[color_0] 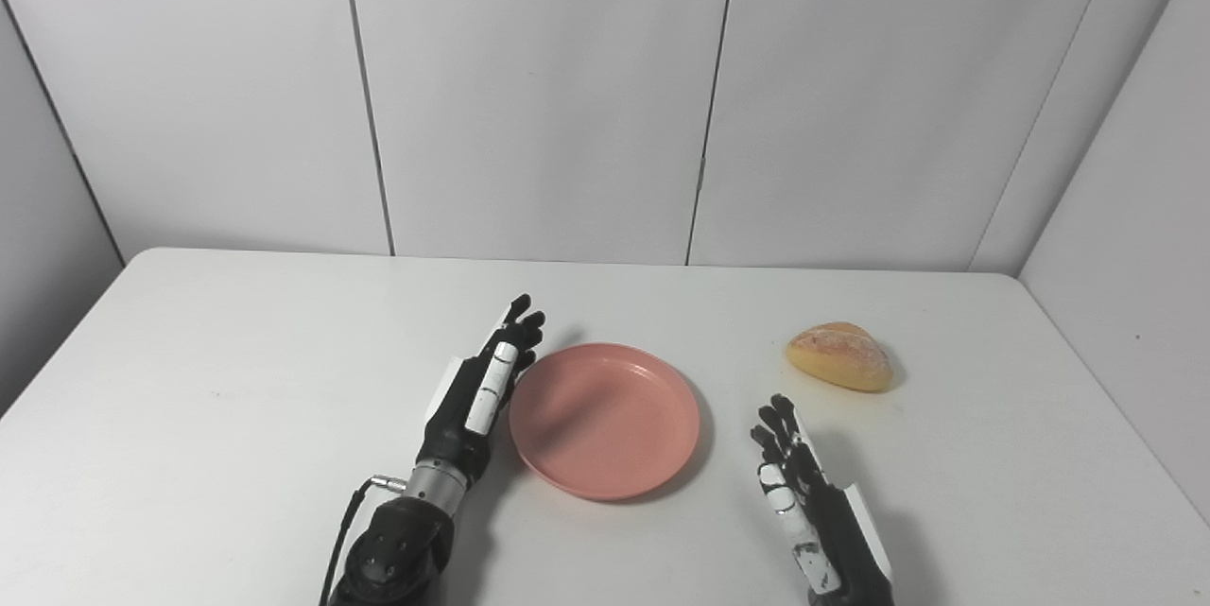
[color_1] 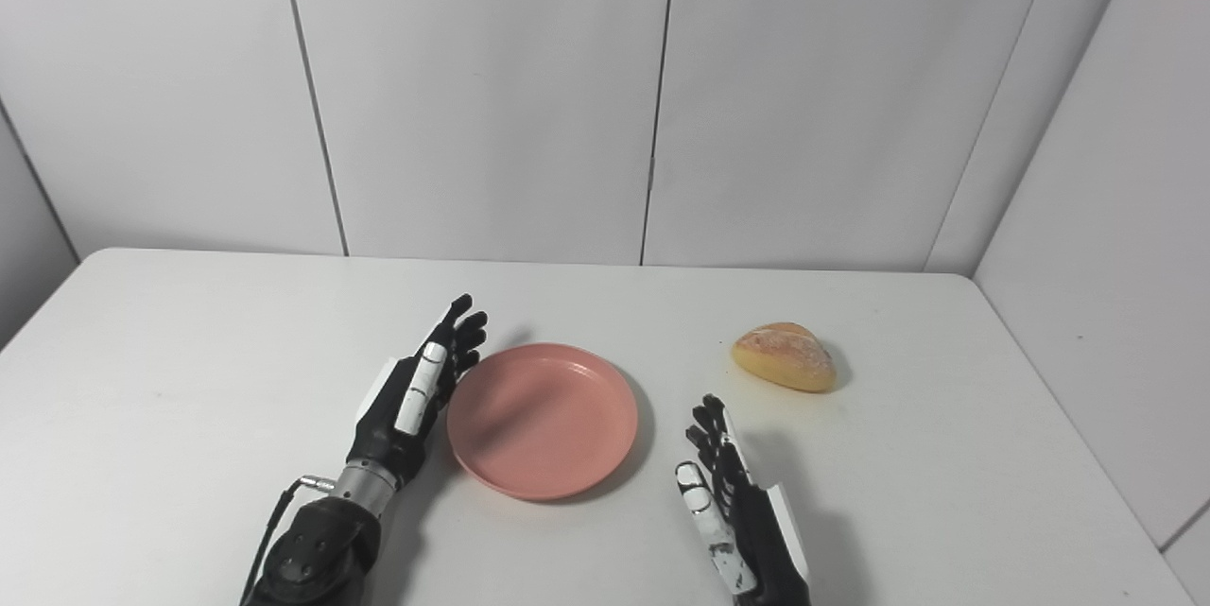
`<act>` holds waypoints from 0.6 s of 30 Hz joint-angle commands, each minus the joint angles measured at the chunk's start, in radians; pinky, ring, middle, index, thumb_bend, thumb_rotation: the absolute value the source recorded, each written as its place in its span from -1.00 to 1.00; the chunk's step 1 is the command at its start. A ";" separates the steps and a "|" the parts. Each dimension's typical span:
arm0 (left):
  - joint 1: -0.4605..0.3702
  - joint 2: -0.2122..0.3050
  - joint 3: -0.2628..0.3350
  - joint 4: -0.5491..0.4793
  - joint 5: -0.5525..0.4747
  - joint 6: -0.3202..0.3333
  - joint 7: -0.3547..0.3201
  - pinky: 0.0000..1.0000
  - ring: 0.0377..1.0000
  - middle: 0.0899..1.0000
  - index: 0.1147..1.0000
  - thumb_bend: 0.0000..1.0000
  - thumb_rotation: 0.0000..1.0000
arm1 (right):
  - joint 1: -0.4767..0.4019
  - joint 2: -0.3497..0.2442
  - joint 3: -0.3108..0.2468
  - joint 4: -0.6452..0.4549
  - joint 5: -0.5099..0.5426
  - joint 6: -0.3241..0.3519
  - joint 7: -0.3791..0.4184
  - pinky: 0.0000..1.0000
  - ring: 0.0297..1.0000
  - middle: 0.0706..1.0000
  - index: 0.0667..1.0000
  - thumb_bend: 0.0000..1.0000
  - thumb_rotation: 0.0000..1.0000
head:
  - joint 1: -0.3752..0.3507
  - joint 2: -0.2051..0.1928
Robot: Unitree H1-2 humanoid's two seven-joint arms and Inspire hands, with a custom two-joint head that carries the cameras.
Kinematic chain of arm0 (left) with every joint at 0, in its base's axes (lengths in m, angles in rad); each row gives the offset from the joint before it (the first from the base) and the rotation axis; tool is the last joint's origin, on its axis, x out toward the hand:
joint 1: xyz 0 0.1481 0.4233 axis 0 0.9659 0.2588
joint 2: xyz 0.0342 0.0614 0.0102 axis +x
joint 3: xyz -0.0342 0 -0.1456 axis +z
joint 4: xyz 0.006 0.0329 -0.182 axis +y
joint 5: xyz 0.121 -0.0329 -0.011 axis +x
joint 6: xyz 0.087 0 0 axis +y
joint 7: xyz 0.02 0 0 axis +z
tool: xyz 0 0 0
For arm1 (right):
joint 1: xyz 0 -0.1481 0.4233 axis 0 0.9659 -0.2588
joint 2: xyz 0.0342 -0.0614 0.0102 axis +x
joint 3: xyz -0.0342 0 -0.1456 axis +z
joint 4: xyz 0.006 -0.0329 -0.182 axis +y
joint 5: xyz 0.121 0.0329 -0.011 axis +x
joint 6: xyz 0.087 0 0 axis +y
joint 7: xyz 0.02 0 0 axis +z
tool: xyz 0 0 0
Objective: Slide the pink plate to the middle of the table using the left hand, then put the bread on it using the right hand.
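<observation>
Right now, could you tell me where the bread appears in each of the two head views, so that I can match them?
Left eye view: the bread lies right of centre, on the table beyond the right hand.
Right eye view: the bread lies a little nearer the picture's centre, again beyond the right hand.
Shared landmark: the pink plate, to the bread's left in both views.

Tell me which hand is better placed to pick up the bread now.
Right. The right hand is open on the bread's side of the pink plate, nothing between them. The left hand sits against the plate's left edge.
</observation>
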 commanded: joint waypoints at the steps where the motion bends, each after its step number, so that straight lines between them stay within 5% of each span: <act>1: 0.046 -0.019 -0.008 0.019 0.006 -0.021 0.010 0.94 0.92 0.91 0.93 0.33 1.00 | -0.019 0.003 0.000 -0.013 0.002 -0.014 -0.007 1.00 0.91 0.94 0.99 0.27 0.76 | 0.000 0.003; 18: 0.046 -0.020 -0.004 0.015 0.006 -0.014 0.022 0.94 0.93 0.93 0.95 0.34 1.00 | -0.024 0.000 -0.002 -0.019 0.010 -0.018 -0.003 0.96 0.88 0.93 0.99 0.24 0.76 | 0.002 0.015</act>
